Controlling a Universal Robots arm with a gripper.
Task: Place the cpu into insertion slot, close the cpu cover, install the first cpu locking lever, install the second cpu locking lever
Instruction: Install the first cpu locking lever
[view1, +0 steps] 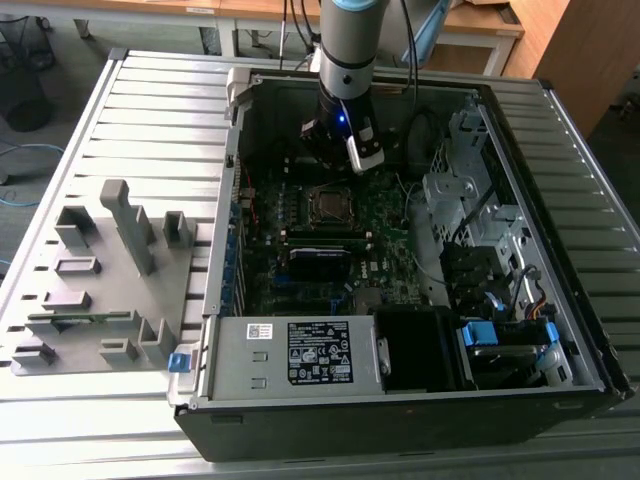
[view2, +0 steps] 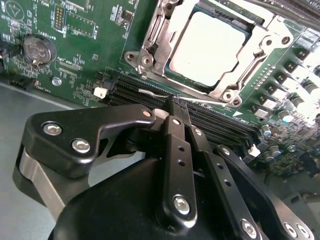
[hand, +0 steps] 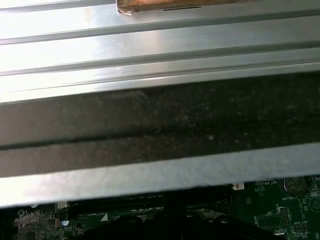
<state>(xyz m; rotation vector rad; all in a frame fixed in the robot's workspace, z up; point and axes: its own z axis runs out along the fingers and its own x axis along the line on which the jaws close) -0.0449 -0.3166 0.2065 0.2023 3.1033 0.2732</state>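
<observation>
Hovering w/ gripper (view2: 179, 106) closed & empty over the board (view2: 100, 50), cpu (view2: 210, 50) seated under cover (view2: 252, 50), we reckon we're at the locking step, needing a precise hook-and-press.

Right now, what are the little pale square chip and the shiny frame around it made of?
The small flat square silver-grey cpu looks like metal with a dull, matte top: pale glow, no sharp reflections. The thin silvery square cpu cover framing it is probably bare stamped steel: bright glints, bent edges.
</observation>
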